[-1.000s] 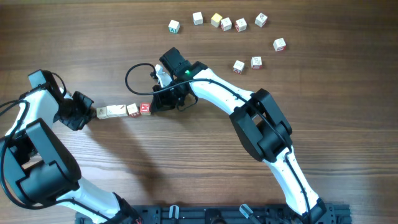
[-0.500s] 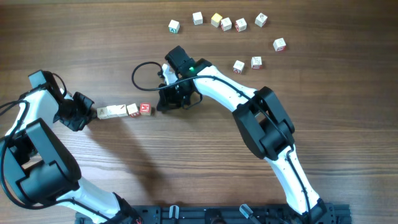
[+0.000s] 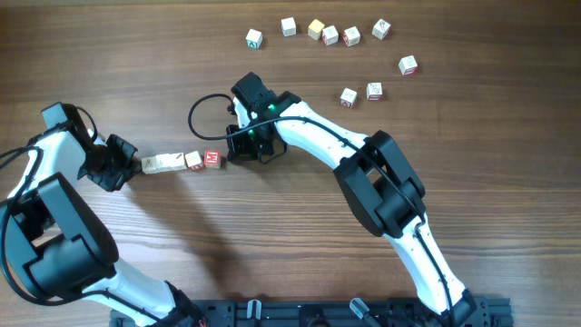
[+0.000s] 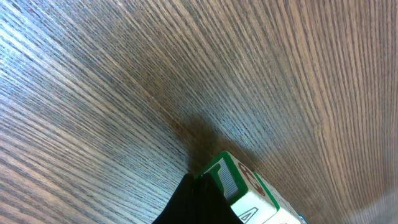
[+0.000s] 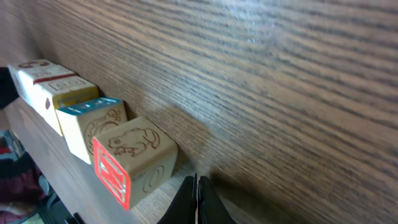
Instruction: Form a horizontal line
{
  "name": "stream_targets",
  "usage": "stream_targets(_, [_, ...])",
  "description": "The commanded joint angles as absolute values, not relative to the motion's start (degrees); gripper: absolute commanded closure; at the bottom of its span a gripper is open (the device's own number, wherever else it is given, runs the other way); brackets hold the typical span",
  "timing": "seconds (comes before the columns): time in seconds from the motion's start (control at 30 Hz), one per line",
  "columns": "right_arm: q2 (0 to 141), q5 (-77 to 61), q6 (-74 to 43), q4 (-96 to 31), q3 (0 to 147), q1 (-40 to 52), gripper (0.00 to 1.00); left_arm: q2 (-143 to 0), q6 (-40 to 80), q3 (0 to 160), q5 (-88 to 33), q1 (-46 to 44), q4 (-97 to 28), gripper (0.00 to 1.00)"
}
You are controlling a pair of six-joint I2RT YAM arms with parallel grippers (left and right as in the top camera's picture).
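The horizontal line (image 3: 180,162) is a short row of pale letter cubes set edge to edge on the wooden table. Its right end cube (image 3: 212,159) shows a red M. My left gripper (image 3: 134,164) is shut, its tip against the row's left end. The left wrist view shows that tip (image 4: 199,202) touching a green-edged cube (image 4: 242,190). My right gripper (image 3: 231,155) is shut and sits just right of the red M cube (image 5: 134,158). In the right wrist view its closed tips (image 5: 196,199) stand a small gap away from that cube, holding nothing.
Several loose letter cubes lie scattered at the back of the table, from one (image 3: 253,38) at the left to one (image 3: 408,64) at the right, with two nearer ones (image 3: 349,96) (image 3: 374,90). A black cable loop (image 3: 204,113) hangs beside the right wrist.
The right arm swung slightly to the right, then came back toward the row's right end. The cubes and the left arm have not moved.
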State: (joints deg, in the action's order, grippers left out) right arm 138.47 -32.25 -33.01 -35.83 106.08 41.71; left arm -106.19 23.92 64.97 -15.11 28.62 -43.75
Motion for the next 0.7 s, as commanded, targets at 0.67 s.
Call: stream_targets(0.67, [139.3,-39.5,-34.7,-32.4,105.4,43.0,0.96,-105.8,24.5,64.7,-16.1,28.7,-44.6,0.96])
